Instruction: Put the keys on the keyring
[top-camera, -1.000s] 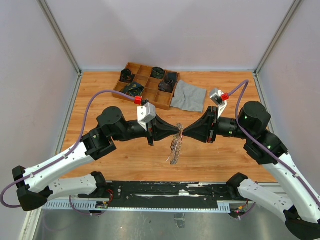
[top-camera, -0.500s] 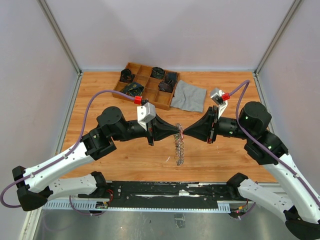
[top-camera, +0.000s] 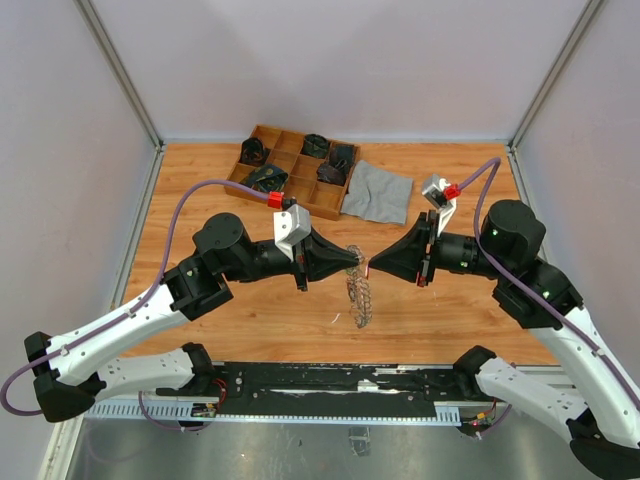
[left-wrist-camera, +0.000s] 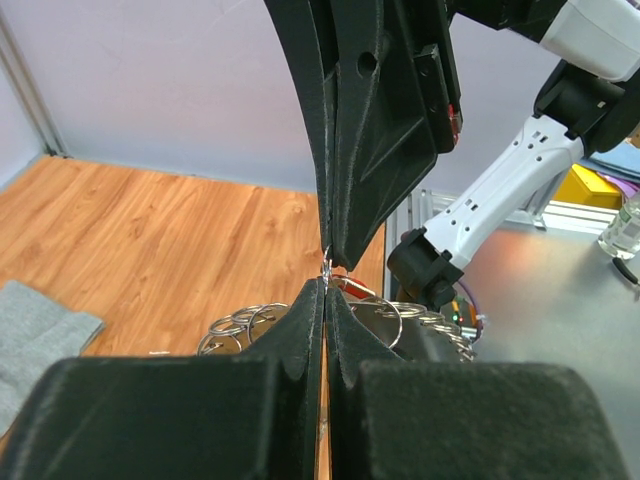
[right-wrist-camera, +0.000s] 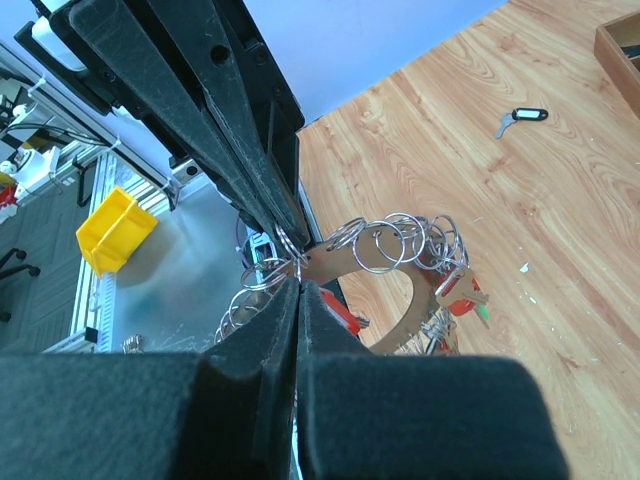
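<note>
Our left fingers (left-wrist-camera: 300, 340) are pinched shut on a wire loop of the keyring (top-camera: 359, 296), which hangs from them over the tabletop (top-camera: 450, 310), on the arm-base side of the wooden tray (top-camera: 268, 128). Our right fingers (right-wrist-camera: 270, 340) are pressed together, tips against the same cluster of rings; we cannot tell whether they grip one. A loose key (right-wrist-camera: 520, 118) lies flat near the tray's corner.

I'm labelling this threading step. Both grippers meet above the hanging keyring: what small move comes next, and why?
Probably hold the left gripper still and ease the right gripper slightly toward it. Both are pinched shut, nearly tip to tip, with the keyring hanging just below; pulling apart now would likely undo the threading.
</note>
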